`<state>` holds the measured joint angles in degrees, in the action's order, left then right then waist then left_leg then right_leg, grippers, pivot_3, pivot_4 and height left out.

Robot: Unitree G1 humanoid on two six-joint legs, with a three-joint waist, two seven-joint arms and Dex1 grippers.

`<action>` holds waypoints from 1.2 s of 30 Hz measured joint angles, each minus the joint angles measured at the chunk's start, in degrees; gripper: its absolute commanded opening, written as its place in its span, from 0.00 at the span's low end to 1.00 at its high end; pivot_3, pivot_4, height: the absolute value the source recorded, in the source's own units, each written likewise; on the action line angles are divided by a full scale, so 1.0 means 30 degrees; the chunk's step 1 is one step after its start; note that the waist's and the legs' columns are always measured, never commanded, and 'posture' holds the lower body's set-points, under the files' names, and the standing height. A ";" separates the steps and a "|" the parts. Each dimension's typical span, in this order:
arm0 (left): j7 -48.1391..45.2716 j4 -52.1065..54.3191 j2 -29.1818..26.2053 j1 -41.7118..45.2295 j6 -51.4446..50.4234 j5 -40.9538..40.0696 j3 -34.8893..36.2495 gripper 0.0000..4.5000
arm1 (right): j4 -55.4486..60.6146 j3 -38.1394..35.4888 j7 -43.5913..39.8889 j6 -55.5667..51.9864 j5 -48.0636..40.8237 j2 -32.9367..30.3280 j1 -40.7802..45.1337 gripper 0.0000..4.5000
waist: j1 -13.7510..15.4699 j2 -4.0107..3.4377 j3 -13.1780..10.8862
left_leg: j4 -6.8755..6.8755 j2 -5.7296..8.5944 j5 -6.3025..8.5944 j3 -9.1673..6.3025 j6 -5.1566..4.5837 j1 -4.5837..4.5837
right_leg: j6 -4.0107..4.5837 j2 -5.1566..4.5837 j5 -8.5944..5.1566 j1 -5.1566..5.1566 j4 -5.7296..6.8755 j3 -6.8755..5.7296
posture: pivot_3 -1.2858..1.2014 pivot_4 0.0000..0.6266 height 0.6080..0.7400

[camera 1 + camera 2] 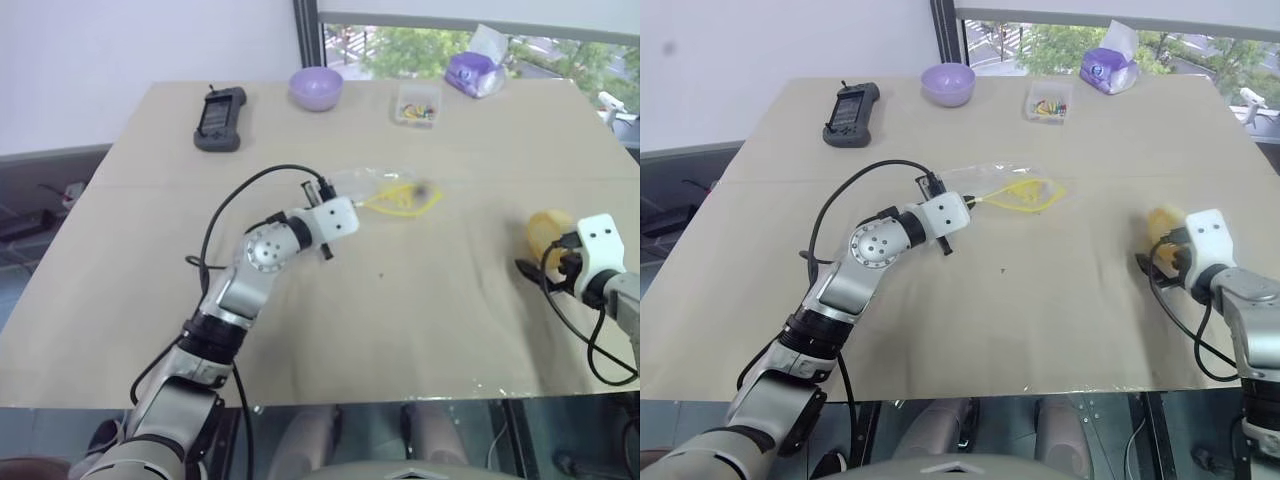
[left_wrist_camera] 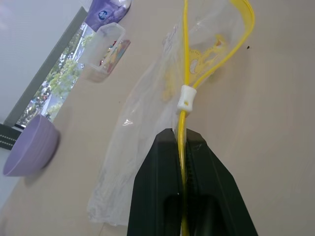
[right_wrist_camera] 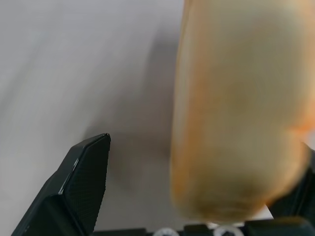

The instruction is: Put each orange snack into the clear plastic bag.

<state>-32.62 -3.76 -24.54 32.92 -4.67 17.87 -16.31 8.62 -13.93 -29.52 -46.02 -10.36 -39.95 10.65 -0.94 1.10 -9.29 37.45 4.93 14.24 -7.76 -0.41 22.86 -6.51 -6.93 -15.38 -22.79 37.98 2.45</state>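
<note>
The clear plastic bag (image 1: pixel 385 190) lies crinkled near the middle of the table, its mouth spread into a yellow loop. My left gripper (image 2: pixel 179 135) is shut on the bag's yellow zip strip (image 2: pixel 186 59), just behind the white slider. The orange snack (image 1: pixel 548 232) sits at the table's right side. My right gripper (image 1: pixel 545 255) is open around it. In the right wrist view the orange snack (image 3: pixel 241 108) lies close against one finger, with a clear gap to the other finger (image 3: pixel 83 187).
At the far edge stand a purple bowl (image 1: pixel 316 87), a small clear box of colourful bits (image 1: pixel 417 103) and a purple tissue pack (image 1: pixel 473 72). A black handheld device (image 1: pixel 219 118) lies at the far left. The table's right edge is close to the snack.
</note>
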 measured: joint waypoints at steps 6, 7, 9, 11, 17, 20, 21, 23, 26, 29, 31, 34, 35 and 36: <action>-0.0047 0.0027 -0.0048 -0.0009 0.0001 0.0003 0.0000 0.00 | -0.0410 0.0004 0.0447 0.0434 -0.0110 0.0583 0.0898 0.99 | 0.0033 0.0000 0.0000 | 0.0000 -0.0002 0.0000 -0.0004 0.0000 0.0002 | 0.0000 -0.0001 0.0000 0.0000 -0.0003 -0.0001 | 0.52 0.24 1.00; -0.0048 0.0027 -0.0048 -0.0010 0.0001 0.0003 0.0000 0.00 | -0.0409 0.0004 0.0452 0.0452 -0.0135 0.0628 0.0928 0.99 | 0.0034 0.0000 0.0000 | 0.0000 -0.0002 0.0000 -0.0004 0.0000 0.0002 | 0.0000 -0.0001 0.0000 0.0000 -0.0003 -0.0001 | 0.52 0.24 1.00; -0.0049 0.0027 -0.0051 -0.0010 0.0003 0.0003 -0.0001 0.00 | -0.0389 0.0005 0.0454 0.0549 -0.0201 0.0715 0.1003 0.99 | 0.0047 -0.0001 -0.0001 | -0.0001 -0.0001 0.0000 -0.0004 -0.0001 0.0004 | 0.0000 -0.0003 0.0000 -0.0001 -0.0003 -0.0001 | 0.52 0.24 1.00; -0.0050 0.0027 -0.0060 -0.0012 0.0003 0.0003 -0.0001 0.00 | -0.0329 0.0005 0.0405 0.0790 -0.0207 0.0712 0.1002 0.99 | 0.0048 -0.0001 -0.0001 | -0.0001 -0.0001 0.0000 -0.0004 0.0000 0.0004 | 0.0000 -0.0003 0.0000 -0.0001 -0.0003 -0.0001 | 0.52 0.24 1.00; -0.0050 0.0027 -0.0053 -0.0013 0.0022 0.0002 -0.0002 0.00 | 0.0969 0.0285 -0.0490 0.0982 -0.0614 0.0431 0.0490 0.99 | 0.0051 -0.0002 -0.0001 | -0.0001 -0.0001 0.0000 -0.0004 -0.0001 0.0004 | 0.0000 -0.0002 0.0000 0.0000 -0.0003 -0.0002 | 0.52 0.24 1.00; -0.0050 0.0027 -0.0048 -0.0019 0.0023 0.0000 -0.0004 0.00 | 0.0964 0.0885 -0.0451 0.1810 0.0143 -0.0258 0.0168 0.99 | 0.0054 -0.0003 -0.0001 | -0.0002 0.0002 0.0000 -0.0004 -0.0001 0.0005 | -0.0001 -0.0003 0.0000 -0.0002 -0.0003 -0.0002 | 0.52 0.24 1.00; -0.0051 0.0027 -0.0046 -0.0020 0.0023 -0.0001 -0.0005 0.00 | 0.0954 0.1119 -0.0443 0.2343 0.0520 -0.0587 0.0047 0.99 | 0.0056 -0.0004 -0.0001 | -0.0002 0.0005 0.0001 -0.0003 -0.0001 0.0005 | -0.0001 -0.0004 0.0000 -0.0003 -0.0003 -0.0002 | 0.52 0.24 1.00; -0.0053 0.0027 -0.0040 -0.0024 0.0023 -0.0001 -0.0005 0.00 | 0.0950 0.1361 -0.0439 0.3254 0.1100 -0.0924 -0.0055 0.99 | 0.0036 -0.0003 -0.0001 | -0.0002 0.0005 0.0000 0.0000 0.0000 0.0003 | -0.0001 0.0000 0.0000 -0.0001 -0.0004 -0.0002 | 0.52 0.24 1.00; -0.0100 0.0027 -0.0019 -0.0024 0.0028 -0.0009 -0.0010 0.00 | 0.0945 0.1568 -0.0399 0.4165 0.1552 -0.0917 -0.0116 0.94 | 0.0025 -0.0004 0.0000 | -0.0002 0.0002 0.0000 -0.0001 0.0001 0.0002 | -0.0001 0.0004 0.0000 -0.0002 -0.0002 -0.0002 | 0.52 0.24 1.00; -0.0125 0.0027 -0.0022 -0.0025 0.0028 -0.0009 -0.0009 0.00 | 0.0942 0.1794 -0.0398 0.4858 0.1945 -0.0919 -0.0266 0.71 | 0.0049 -0.0004 0.0000 | -0.0002 0.0001 0.0000 -0.0002 0.0000 0.0004 | -0.0001 0.0001 0.0000 -0.0001 -0.0005 -0.0002 | 0.52 0.24 1.00; -0.0135 0.0027 -0.0020 -0.0027 0.0028 -0.0010 -0.0010 0.00 | 0.0927 0.1937 -0.0396 0.5131 0.2111 -0.0919 -0.0370 0.49 | 0.0056 -0.0004 0.0000 | -0.0002 0.0001 0.0000 -0.0003 0.0000 0.0004 | -0.0001 0.0000 0.0000 -0.0001 -0.0004 -0.0002 | 0.52 0.24 1.00; -0.0155 0.0027 -0.0014 -0.0027 0.0028 -0.0010 -0.0010 0.00 | 0.0891 0.1951 -0.0403 0.5496 0.2420 -0.0947 -0.0517 0.18 | 0.0047 -0.0004 0.0000 | -0.0002 0.0002 0.0000 -0.0002 0.0000 0.0003 | 0.0000 0.0001 0.0000 -0.0001 -0.0004 -0.0001 | 0.52 0.24 1.00; -0.0169 0.0026 -0.0008 -0.0027 0.0028 -0.0010 -0.0010 0.00 | 0.0881 0.1992 -0.0415 0.5641 0.2527 -0.0996 -0.0586 0.10 | 0.0047 -0.0004 0.0000 | -0.0002 0.0002 0.0000 -0.0003 0.0001 0.0003 | 0.0000 0.0001 0.0000 -0.0001 -0.0004 -0.0002 | 0.52 0.24 1.00; -0.0198 0.0026 -0.0008 -0.0027 0.0029 -0.0011 -0.0010 0.00 | 0.0869 0.2006 -0.0442 0.5818 0.2622 -0.1011 -0.0690 0.04 | 0.0053 -0.0004 0.0000 | -0.0002 0.0002 0.0000 -0.0004 0.0000 0.0004 | -0.0001 0.0001 0.0000 -0.0001 -0.0004 -0.0003 | 0.52 0.24 1.00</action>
<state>-33.21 -3.69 -24.56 32.84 -4.58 17.84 -16.34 11.23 -7.91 -30.84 -28.57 -2.49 -42.98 8.58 -0.78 1.09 -9.29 37.45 4.93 14.24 -7.78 -0.40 22.87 -6.51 -6.92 -15.38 -22.79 37.96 2.44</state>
